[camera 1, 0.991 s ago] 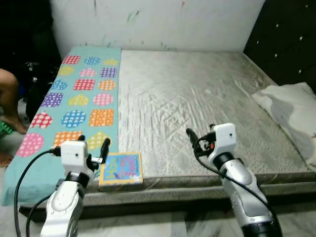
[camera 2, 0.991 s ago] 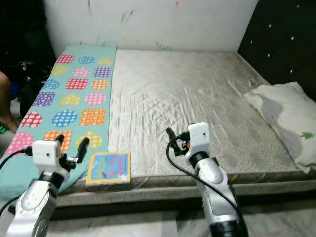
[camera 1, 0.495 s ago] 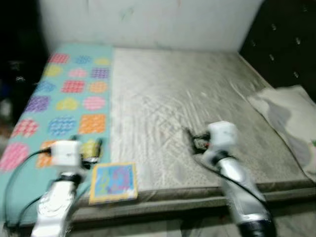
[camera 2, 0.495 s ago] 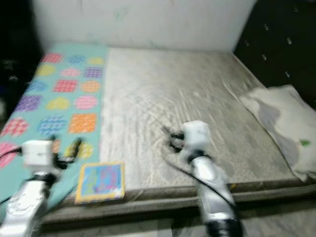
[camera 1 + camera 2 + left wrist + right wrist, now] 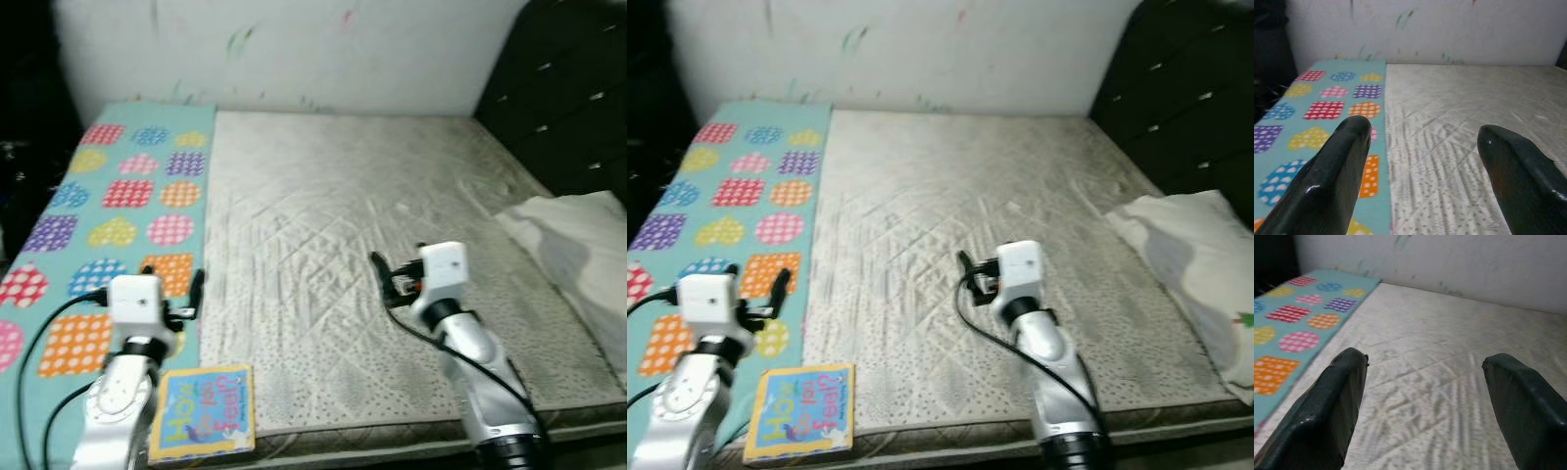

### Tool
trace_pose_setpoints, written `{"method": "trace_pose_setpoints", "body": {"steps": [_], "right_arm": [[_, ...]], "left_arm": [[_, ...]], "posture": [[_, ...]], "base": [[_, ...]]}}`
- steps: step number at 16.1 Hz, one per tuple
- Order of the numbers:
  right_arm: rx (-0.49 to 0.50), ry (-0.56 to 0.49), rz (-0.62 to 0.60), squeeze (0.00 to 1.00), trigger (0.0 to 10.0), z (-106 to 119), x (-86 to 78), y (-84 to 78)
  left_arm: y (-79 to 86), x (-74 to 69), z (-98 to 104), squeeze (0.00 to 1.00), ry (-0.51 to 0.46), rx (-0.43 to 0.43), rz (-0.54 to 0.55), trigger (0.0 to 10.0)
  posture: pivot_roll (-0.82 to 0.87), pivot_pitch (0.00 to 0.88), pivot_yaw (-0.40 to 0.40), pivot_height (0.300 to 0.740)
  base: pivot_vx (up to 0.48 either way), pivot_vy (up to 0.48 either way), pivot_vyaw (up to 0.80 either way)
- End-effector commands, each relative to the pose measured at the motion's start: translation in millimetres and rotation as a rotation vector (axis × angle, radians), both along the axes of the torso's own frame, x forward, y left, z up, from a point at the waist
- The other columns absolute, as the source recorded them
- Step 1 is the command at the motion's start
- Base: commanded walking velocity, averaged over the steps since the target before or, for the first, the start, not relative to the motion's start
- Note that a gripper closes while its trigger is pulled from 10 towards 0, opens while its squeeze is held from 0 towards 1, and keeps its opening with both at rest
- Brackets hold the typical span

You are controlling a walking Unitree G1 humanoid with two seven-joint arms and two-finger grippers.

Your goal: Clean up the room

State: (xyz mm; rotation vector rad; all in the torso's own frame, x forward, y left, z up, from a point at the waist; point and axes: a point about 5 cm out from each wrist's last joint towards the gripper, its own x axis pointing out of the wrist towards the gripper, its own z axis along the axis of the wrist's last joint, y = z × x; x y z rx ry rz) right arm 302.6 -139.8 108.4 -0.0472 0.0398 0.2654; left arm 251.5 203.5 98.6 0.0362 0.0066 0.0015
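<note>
Book (image 5: 201, 425) corner behind left arm

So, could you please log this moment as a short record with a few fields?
place: bed with a bare grey mattress
mat: teal mat with coloured dotted patches along the mattress's left side
book: colourful children's book flat at the near edge, just right of the left arm
pillow: white pillow at the right edge
left gripper: open, holding nothing, above the mat's edge
right gripper: open, holding nothing, over the mattress
</note>
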Motion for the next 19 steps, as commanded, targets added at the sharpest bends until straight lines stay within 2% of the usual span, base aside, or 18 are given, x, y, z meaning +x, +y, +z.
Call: {"method": "trace_pose_setpoints", "body": {"steps": [1, 3, 15, 19], "right_arm": [[-0.012, -0.006, -0.028, 0.00, 10.0, 0.5, 0.6, -9.7], [-0.015, -0.007, -0.029, 0.00, 10.0, 0.6, 1.3, -9.9], [-0.020, -0.008, -0.035, 0.00, 10.0, 0.7, 2.9, -11.0], [-0.018, -0.008, -0.033, 0.00, 10.0, 0.8, 2.3, -10.3]], "left_arm": [[-6.1, 1.2, -1.9, 0.00, 0.012, -0.013, -0.016, 10.0], [-5.8, 1.6, -2.3, 0.00, 0.015, -0.016, -0.014, 10.0], [-3.5, 2.7, -3.3, 0.00, 0.025, -0.029, 0.005, 10.0], [-1.2, 2.6, -0.2, 0.00, -0.001, -0.020, 0.009, 10.0]], "posture": [[-0.06, 0.002, -0.055, 0.740], [-0.06, 0.000, -0.056, 0.740], [-0.06, 0.015, -0.055, 0.740], [-0.06, 0.017, -0.057, 0.740]], "base": [[0.000, 0.000, 0.00], [0.000, 0.182, 0.00], [0.000, 0.480, 0.00], [0.000, 0.000, 0.00]]}}
